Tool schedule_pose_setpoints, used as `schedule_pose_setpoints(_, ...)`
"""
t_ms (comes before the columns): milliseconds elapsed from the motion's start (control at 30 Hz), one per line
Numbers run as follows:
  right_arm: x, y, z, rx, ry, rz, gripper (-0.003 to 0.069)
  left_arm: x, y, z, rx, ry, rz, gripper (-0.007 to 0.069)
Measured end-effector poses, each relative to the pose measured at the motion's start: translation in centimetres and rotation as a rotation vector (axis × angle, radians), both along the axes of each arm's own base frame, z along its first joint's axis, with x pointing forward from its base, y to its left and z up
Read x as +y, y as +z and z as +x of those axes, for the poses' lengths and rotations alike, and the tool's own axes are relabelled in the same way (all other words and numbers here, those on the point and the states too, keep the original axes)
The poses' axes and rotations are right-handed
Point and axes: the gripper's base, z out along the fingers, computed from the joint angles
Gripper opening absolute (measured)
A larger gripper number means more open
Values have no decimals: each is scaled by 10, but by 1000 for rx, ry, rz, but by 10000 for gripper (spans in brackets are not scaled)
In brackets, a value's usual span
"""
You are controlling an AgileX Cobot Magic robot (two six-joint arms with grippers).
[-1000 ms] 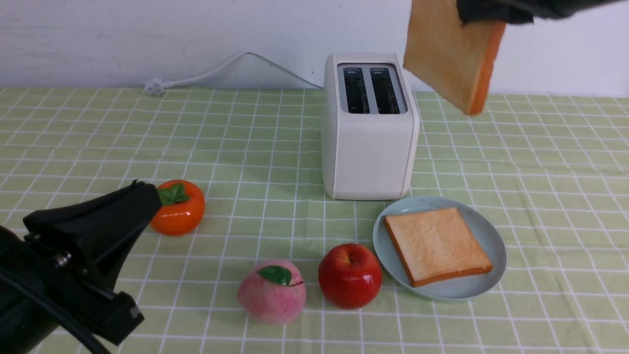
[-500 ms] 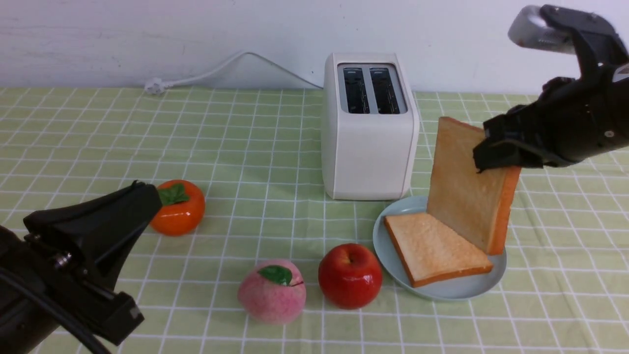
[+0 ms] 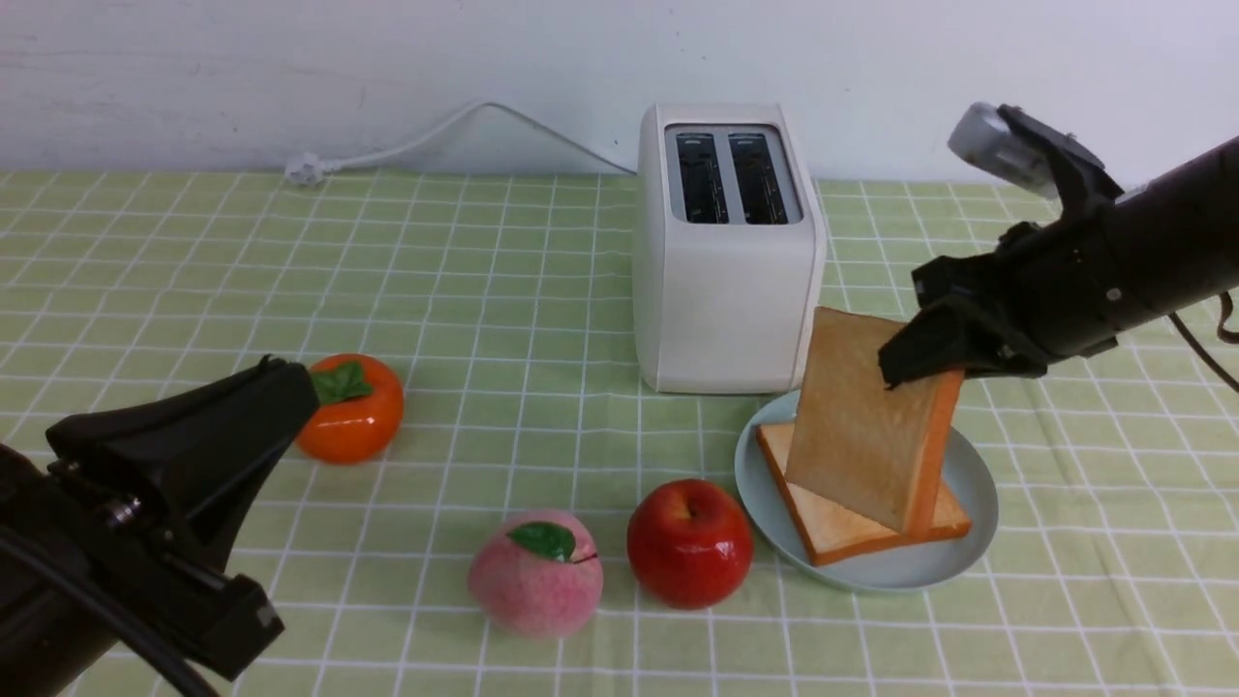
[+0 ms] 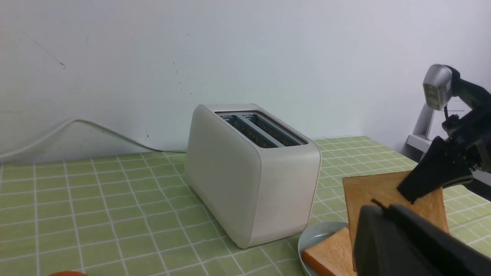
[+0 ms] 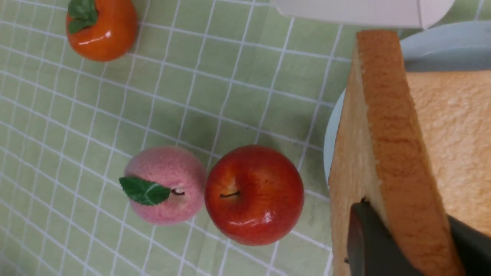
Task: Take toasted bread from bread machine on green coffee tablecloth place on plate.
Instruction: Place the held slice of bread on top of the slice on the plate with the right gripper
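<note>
A: State of the hands?
B: Right gripper (image 3: 915, 360) is closed part-way on the held slice (image 3: 850, 431), one finger on each face, near a top corner. Left gripper (image 4: 384, 210) is shut, with nothing seen in it.

A: Position of the toast?
B: Held slice stands tilted over the plate (image 3: 980, 542), near the toaster's (image 3: 731, 300) near right corner. The lower slice (image 3: 837, 530) lies flat on the plate. Both toaster slots look empty.

A: Handling?
B: Judged light and fairly stiff, with a dry face that should not slip much. The crust may crumble or dent under a hard squeeze. The present hold, flat on both faces just in from the crust, is sound; being near a corner, it may let the slice swing.

A: Items not verified?
B: Whether the held slice's low edge touches the lower slice: cannot tell. The held slice hides part of the lower one and of the plate. In the front view the far finger is behind the bread. The left wrist view has its own fingers blurred and the plate cut off. The cloth's (image 3: 523, 358) near edge and left edge are out of frame.
</note>
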Motion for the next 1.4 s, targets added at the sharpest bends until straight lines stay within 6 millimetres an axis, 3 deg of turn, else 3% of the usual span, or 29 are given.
schedule_pose_setpoints(367,-6,-33,28,10,-65,87,125,0,0,0,0,0,0,-7)
schedule_pose_setpoints(700,-10,-42,36,-5,-122,50,128,0,0,0,0,0,0,-7)
schedule_pose_setpoints(767,-11,-43,36,3,-126,39,148,0,0,0,0,0,0,-7)
schedule_pose_setpoints(867,-13,-45,36,9,-123,-3,240,0,0,0,0,0,0,-7)
schedule_pose_setpoints(933,-16,-43,36,-3,-98,-57,338,0,0,0,0,0,0,-7)
schedule_pose_setpoints(1067,-19,-31,38,1,-44,-139,484,-1,-3,-1,29,-17,18,-7)
schedule_pose_setpoints(1133,-22,-23,39,16,-39,-173,506,-4,-8,-2,75,-44,45,-7)
schedule_pose_setpoints(1267,-26,2,35,17,-31,-234,493,-7,-18,-5,165,-98,100,-7)
schedule_pose_setpoints(1300,-30,24,25,2,-35,-277,449,-10,-25,-8,239,-142,147,-7)
schedule_pose_setpoints(1400,-34,54,4,-37,-46,-318,372,-12,-33,-12,310,-185,195,-7)
